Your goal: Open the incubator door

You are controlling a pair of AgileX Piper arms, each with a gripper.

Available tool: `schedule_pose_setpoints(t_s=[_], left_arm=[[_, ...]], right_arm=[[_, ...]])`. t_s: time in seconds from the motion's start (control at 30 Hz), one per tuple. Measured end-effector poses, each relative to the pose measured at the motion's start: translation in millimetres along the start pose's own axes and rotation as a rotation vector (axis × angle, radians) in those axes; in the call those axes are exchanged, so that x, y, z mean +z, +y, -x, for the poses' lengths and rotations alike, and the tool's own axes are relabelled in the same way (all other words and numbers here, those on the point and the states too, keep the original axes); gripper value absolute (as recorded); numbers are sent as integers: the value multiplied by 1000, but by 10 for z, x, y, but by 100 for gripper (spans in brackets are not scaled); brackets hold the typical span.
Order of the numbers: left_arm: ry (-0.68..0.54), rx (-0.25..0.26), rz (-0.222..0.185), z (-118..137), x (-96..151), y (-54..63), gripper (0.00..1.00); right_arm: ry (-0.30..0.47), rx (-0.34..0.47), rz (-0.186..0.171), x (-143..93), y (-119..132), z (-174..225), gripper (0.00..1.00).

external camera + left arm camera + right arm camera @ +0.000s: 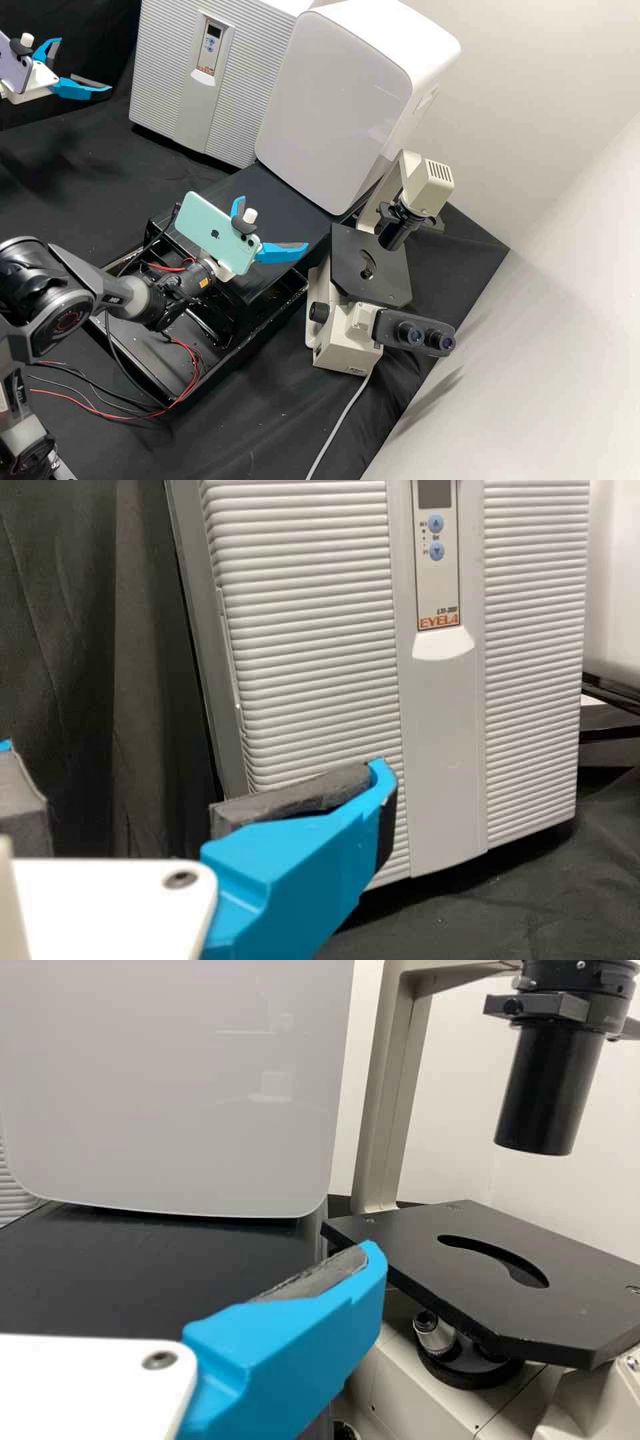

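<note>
In the high view, the incubator (167, 73) stands at the back, its ribbed front door shut, with a small control panel (211, 41). My left gripper (85, 65) is at the upper left, beside the incubator's left side and apart from it, fingers spread and holding nothing. The left wrist view shows the ribbed door (310, 650) beyond the left gripper (195, 772); a grey edge strip (208, 660) runs along the door's side. Over the black platform, my right gripper (273, 223) stands open and empty; the right wrist view shows the right gripper (190, 1255) by one blue finger.
A white rounded cabinet (333, 100) adjoins the incubator on its right. A microscope (367, 267) stands right of the right gripper. Below that arm are a black metal frame (153, 373) and loose red and black wires. Black cloth covers the bench (87, 167).
</note>
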Motion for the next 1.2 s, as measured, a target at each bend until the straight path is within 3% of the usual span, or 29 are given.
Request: schedule_pose_setpoints(t_s=[0.47,0.67,0.73,1.0,1.2], left_arm=[[-2,0,0,0,2,0,100],[-87,-8,41,-61,-39,31,100],[-103,-6,55,-121,-99,56,100],[-73,33,24,-531,-481,170,100],[-106,51,-5,-822,-621,234,100]], right_arm=[[0,0,0,0,0,0,100],[0,0,0,0,0,0,100],[0,0,0,0,0,0,100],[0,0,0,0,0,0,100],[0,0,0,0,0,0,100]])
